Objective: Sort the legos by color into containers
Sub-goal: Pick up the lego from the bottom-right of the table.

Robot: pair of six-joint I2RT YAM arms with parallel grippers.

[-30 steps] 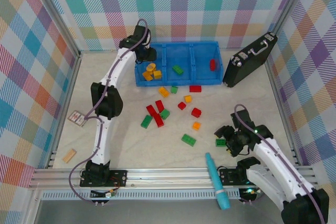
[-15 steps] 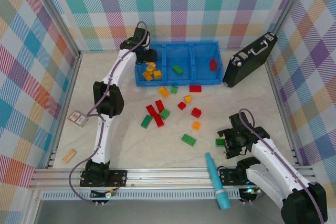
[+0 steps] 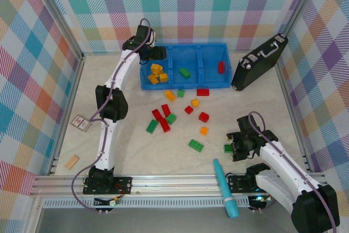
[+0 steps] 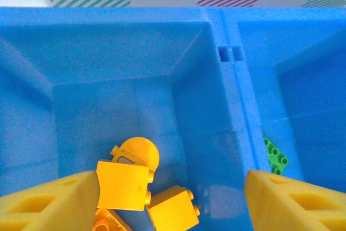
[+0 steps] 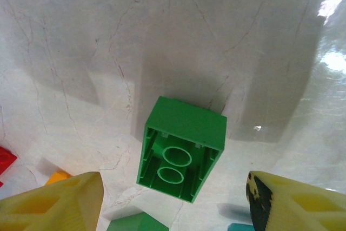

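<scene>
Scanning the top view from the left: noting a wooden block (image 3: 72, 162) near the front rail and a small card (image 3: 80, 123) farther back, both well apart from the legos

Finding the left gripper (image 3: 155, 53) hanging over the left compartment of the tray (image 3: 185, 84). Reading the jaws in the wrist view as spread wide and gripping nothing. Seeing both fingers (image 4: 48, 204) at the lower corners, with the yellow bricks (image 4: 130, 182) lying in a loose heap on the compartment floor between and below them

Moving right along the tray: logging one green brick (image 3: 185, 72) in the middle compartment and one red brick (image 3: 221, 67) in the right one

Counting about a dozen loose bricks (image 3: 171, 118) on the table in front of the tray, red, green and orange-yellow mixed. Placing the nearest few just beside the tray's front wall, and the rest scattered toward the arms

Noting a teal tool (image 3: 224, 188) lying across the front rail, right of centre

Finding the right gripper (image 3: 232, 148) low over the table, near the right end of the scatter. Reading its jaws as wide apart too. Seeing an upturned green brick (image 5: 181, 147) lying on the table between the fingertips (image 5: 54, 204), hollow underside toward the wrist camera, with a clear gap on each side, so not clamped

Ending at the far right with a black case (image 3: 260, 63) standing just beside the tray's right end; not able to tell whether touching
</scene>
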